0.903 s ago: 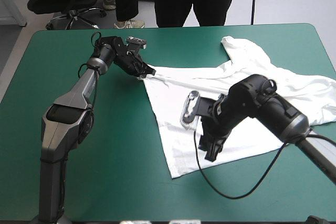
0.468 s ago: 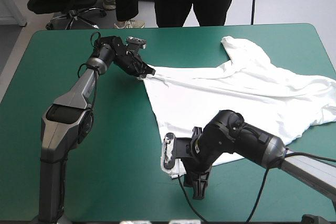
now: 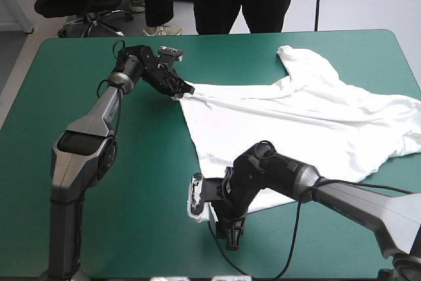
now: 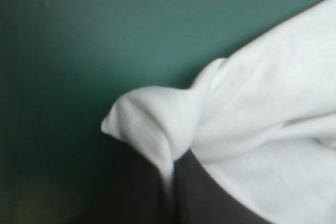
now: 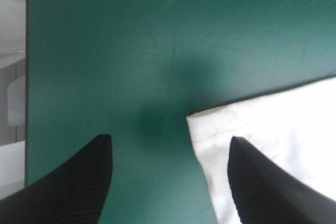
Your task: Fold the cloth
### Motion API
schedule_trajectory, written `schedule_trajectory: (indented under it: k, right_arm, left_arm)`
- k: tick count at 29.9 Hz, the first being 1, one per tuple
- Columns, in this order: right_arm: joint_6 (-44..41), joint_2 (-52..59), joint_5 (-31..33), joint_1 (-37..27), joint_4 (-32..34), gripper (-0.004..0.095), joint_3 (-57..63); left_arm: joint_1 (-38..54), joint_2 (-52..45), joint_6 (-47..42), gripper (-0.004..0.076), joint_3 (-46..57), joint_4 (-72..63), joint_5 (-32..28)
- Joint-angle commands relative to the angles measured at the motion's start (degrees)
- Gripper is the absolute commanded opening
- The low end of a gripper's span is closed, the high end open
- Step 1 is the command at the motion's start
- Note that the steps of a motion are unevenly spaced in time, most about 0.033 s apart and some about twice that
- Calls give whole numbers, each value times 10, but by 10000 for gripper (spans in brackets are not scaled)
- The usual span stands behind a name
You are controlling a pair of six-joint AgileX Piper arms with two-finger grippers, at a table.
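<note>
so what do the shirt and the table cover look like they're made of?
T-shirt: thin, soft white fabric, probably cotton knit, matte; it folds and bunches, and has a stitched hem.
Cover: smooth teal-green sheet with a faint sheen and fine scuffs, maybe vinyl or rubber; cannot tell which.

The desk (image 3: 151,182) has rounded far corners and a teal-green cover (image 5: 105,35), faintly scuffed, with a soft dark shadow in the right wrist view.
</note>
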State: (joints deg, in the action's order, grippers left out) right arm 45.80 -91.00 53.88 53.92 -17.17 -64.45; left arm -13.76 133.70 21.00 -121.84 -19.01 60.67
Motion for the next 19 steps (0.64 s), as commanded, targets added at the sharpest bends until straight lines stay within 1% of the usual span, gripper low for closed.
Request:
schedule_trajectory:
  k: [1,10,12,14,17,19]
  right_arm:
    - [10,7,-32,1,-15,590,-13]
    - [10,-45,-34,1,-15,589,-13]
    - [7,-52,-34,1,-15,562,-13]
    - [7,-54,-35,1,-14,494,-13]
    - [-1,-59,-36,0,-10,331,-13]
    - [-16,-64,-36,-1,4,223,-13]
  left_arm:
    - [0,-34,1,-17,-11,-12,1]
    - [0,-34,3,-17,-11,-27,-1]
    - [0,-34,3,-17,-11,-28,-1]
    - [0,-34,3,-17,-11,-28,-1]
    - [0,-34,3,-17,-11,-29,-1]
    - [0,-34,3,-17,-11,-29,-1]
